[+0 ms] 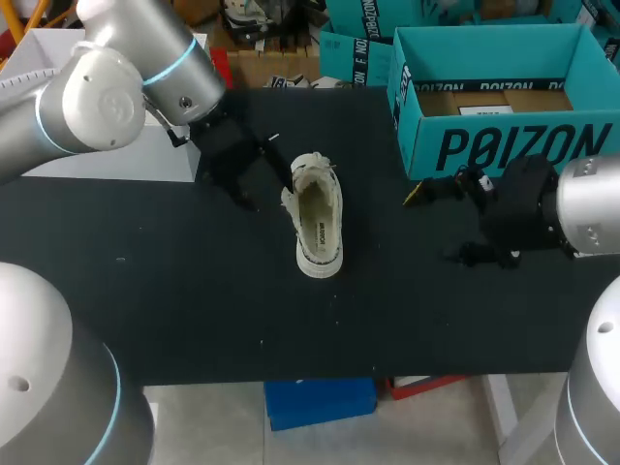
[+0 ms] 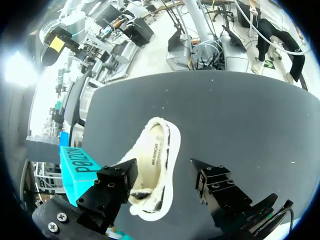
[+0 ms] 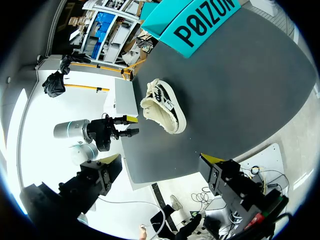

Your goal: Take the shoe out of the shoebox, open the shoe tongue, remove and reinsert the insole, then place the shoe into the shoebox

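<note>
**A:** What of the left gripper [image 2: 162, 169]?
**B:** Its jaws are spread wide and grip nothing. One end of the sneaker [image 2: 154, 162] lies between its fingers, close by one of them. From above, it sits at the sneaker's ten o'clock.
**A:** And the right gripper [image 3: 161, 161]?
**B:** Also wide and empty, at three o'clock, well apart.
**A:** How will the sneaker handle?
**B:** Light, I'd judge. The soft fabric upper would fold under pressure, and the sole is the stiff part. Pinch the collar wall or sole edge, not the fuzzy rim. The insole [image 1: 319, 221] looks thin and floppy.
**A:** Anything in the way?
**B:** The teal shoebox [image 1: 504, 145] stands open at two o'clock on the black table [image 1: 194, 310]. Its near wall must be cleared, and the right gripper hangs beside that path
</note>
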### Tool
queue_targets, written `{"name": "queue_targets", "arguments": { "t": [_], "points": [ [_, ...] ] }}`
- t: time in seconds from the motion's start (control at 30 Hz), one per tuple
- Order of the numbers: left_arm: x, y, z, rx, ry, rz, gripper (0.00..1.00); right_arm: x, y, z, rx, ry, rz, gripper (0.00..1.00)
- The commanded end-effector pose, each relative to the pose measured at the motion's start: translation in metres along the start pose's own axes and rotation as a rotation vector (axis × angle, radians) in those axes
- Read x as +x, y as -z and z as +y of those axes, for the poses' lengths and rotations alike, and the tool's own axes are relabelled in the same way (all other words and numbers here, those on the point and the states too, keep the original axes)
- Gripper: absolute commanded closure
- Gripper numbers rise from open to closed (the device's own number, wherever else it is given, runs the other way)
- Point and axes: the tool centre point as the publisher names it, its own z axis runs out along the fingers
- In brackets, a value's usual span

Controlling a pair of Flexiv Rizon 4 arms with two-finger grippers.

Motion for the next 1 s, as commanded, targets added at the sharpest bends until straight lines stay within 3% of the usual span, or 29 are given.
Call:
{"name": "queue_targets", "arguments": {
  "t": [0.03,0.37,1.0],
  "points": [
    [-0.002,-0.012,0.021,0.003,0.018,-0.056,1.0,0.0,-0.002,0.0,-0.001,0.0,0.0,0.0],
    [-0.022,-0.016,0.055,-0.033,0.061,-0.166,1.0,0.0,-0.002,0.0,-0.001,0.0,0.0,0.0],
    [-0.068,-0.027,0.092,-0.054,0.069,-0.253,1.0,0.0,-0.002,0.0,-0.001,0.0,0.0,0.0]
  ]
}}
